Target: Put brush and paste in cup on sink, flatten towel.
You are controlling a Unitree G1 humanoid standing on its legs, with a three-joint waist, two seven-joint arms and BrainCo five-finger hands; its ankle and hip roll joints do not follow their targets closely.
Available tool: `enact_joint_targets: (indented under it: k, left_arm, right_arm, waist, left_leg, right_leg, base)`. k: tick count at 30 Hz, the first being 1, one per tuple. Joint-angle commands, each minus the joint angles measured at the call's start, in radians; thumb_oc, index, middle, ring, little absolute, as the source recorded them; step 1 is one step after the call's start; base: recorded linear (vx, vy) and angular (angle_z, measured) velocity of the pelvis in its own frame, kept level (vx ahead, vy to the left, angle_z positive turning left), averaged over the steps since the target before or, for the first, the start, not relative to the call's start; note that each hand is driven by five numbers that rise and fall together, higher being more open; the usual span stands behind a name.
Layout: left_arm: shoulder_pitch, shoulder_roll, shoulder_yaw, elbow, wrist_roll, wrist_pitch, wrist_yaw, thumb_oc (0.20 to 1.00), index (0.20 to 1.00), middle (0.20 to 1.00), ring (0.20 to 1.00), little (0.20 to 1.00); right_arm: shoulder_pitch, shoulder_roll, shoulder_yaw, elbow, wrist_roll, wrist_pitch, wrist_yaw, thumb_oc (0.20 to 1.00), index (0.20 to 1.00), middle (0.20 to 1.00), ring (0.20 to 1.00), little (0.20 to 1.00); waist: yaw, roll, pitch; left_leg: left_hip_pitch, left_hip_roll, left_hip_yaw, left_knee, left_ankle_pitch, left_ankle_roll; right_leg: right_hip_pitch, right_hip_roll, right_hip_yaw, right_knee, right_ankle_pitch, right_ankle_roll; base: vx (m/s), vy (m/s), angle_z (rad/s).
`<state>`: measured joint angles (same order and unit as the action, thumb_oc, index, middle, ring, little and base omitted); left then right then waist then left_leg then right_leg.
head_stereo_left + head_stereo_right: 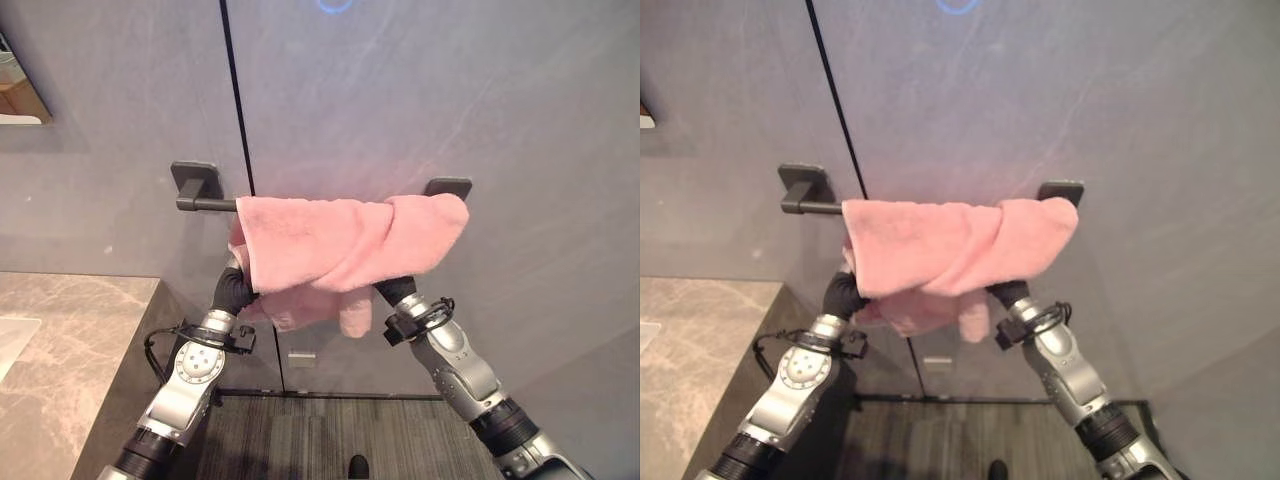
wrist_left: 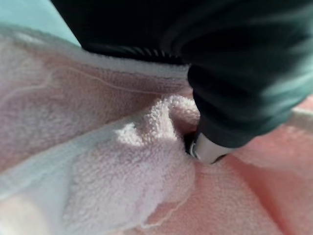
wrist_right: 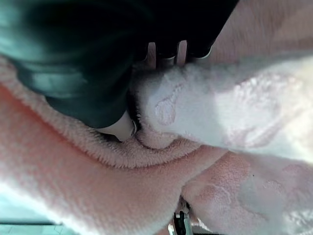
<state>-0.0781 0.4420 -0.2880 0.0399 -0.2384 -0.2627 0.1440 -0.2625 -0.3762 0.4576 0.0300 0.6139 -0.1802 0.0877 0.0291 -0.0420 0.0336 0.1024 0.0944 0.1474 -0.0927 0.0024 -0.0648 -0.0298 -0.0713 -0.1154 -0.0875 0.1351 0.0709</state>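
A pink towel (image 1: 340, 245) hangs bunched and twisted over a black wall bar (image 1: 205, 204), thickest toward the bar's right end. My left hand (image 1: 232, 290) reaches up under the towel's lower left edge. In the left wrist view its thumb (image 2: 210, 149) presses into a fold of the towel (image 2: 122, 171), pinching it. My right hand (image 1: 395, 290) is tucked under the towel's lower right side. In the right wrist view a ridge of towel (image 3: 220, 107) lies pinched between the thumb (image 3: 117, 125) and the dark fingertips (image 3: 168, 49).
A beige stone counter (image 1: 70, 340) runs along the left, with a white basin edge (image 1: 10, 340) at its far left. The grey wall has a black vertical seam (image 1: 235, 90). Dark ribbed flooring (image 1: 320, 440) lies below the arms.
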Motion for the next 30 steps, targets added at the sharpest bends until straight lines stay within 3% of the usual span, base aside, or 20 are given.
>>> enact_joint_targets:
  k: [1,6,8,12,13,16,25,30]
  left_arm:
    - [-0.053,-0.004,-0.026,0.144,-0.012,-0.013,0.019,0.200,0.200,0.200,0.200,0.200]
    - [-0.060,-0.039,-0.022,0.200,-0.004,-0.006,0.071,0.200,0.200,0.200,0.200,0.200]
    - [-0.031,-0.015,0.004,0.067,0.020,-0.031,0.074,0.200,0.200,0.200,0.200,0.200]
    - [-0.019,-0.009,0.024,-0.002,0.004,-0.056,0.075,0.200,0.200,0.200,0.200,0.200]
    - [-0.018,-0.011,0.031,-0.016,-0.006,-0.069,0.083,0.200,0.200,0.200,0.200,0.200]
    - [-0.013,-0.010,0.058,-0.067,0.013,-0.080,0.116,0.200,0.200,0.200,0.200,0.200]
    - [0.000,-0.033,0.085,-0.140,-0.019,-0.114,0.154,0.200,0.200,0.200,0.200,0.200]
    - [0.013,-0.059,0.092,-0.087,-0.028,-0.111,0.190,0.200,0.200,0.200,0.200,0.200]
  right_arm:
    - [-0.070,0.056,0.009,0.031,-0.012,-0.037,-0.033,0.200,0.200,0.200,0.200,0.200]
    - [-0.089,0.063,0.048,-0.005,-0.090,-0.033,-0.064,0.200,0.200,0.200,0.200,0.200]
    - [-0.097,0.043,0.035,-0.105,-0.108,-0.062,-0.058,0.200,0.200,0.200,0.200,0.200]
    - [-0.092,0.034,0.018,-0.138,-0.121,-0.079,-0.064,0.200,0.200,0.200,0.200,0.200]
    - [-0.096,0.011,0.007,-0.154,-0.207,-0.081,-0.091,0.200,0.200,0.200,0.200,0.200]
    - [-0.089,-0.004,-0.008,-0.190,-0.279,-0.086,-0.127,0.200,0.200,0.200,0.200,0.200]
    - [-0.081,0.010,0.016,-0.221,-0.240,-0.104,-0.116,0.200,0.200,0.200,0.200,0.200]
    - [-0.071,0.005,0.032,-0.193,-0.270,-0.091,-0.133,0.200,0.200,0.200,0.200,0.200]
  waist:
    - [0.007,-0.034,-0.025]
    - [0.006,-0.034,-0.021]
    - [0.014,-0.036,-0.017]
    - [0.013,-0.038,-0.017]
    - [0.011,-0.041,-0.019]
    - [0.009,-0.043,-0.018]
    - [0.014,-0.050,-0.017]
    - [0.016,-0.052,-0.018]
  left_leg:
    - [-0.051,-0.005,-0.021,0.005,0.035,-0.009]
    - [-0.052,-0.003,-0.013,0.005,0.035,-0.007]
    - [-0.058,-0.001,-0.016,0.005,0.036,-0.006]
    - [-0.059,-0.001,-0.016,0.005,0.034,-0.007]
    - [-0.059,0.000,-0.015,0.005,0.033,-0.007]
    - [-0.057,0.000,-0.011,0.005,0.030,-0.007]
    - [-0.056,0.000,-0.005,0.005,0.027,-0.006]
    - [-0.055,0.000,-0.004,0.005,0.026,-0.005]
  right_leg:
    - [0.088,-0.094,0.005,0.028,-0.056,0.077]
    - [0.081,-0.093,0.015,0.029,-0.054,0.076]
    - [0.076,-0.093,0.014,0.027,-0.053,0.079]
    - [0.075,-0.094,0.016,0.025,-0.053,0.080]
    - [0.075,-0.094,0.016,0.024,-0.053,0.082]
    - [0.073,-0.094,0.021,0.022,-0.051,0.083]
    - [0.073,-0.094,0.025,0.017,-0.051,0.084]
    - [0.072,-0.095,0.027,0.015,-0.049,0.083]
  base:
    - [0.00,0.000,0.00]
    - [0.00,0.000,0.00]
    - [0.00,0.000,0.00]
    - [0.00,0.000,0.00]
    - [0.00,0.000,0.00]
    - [0.00,0.001,-0.01]
    - [0.00,0.000,-0.01]
    - [0.00,-0.001,-0.02]
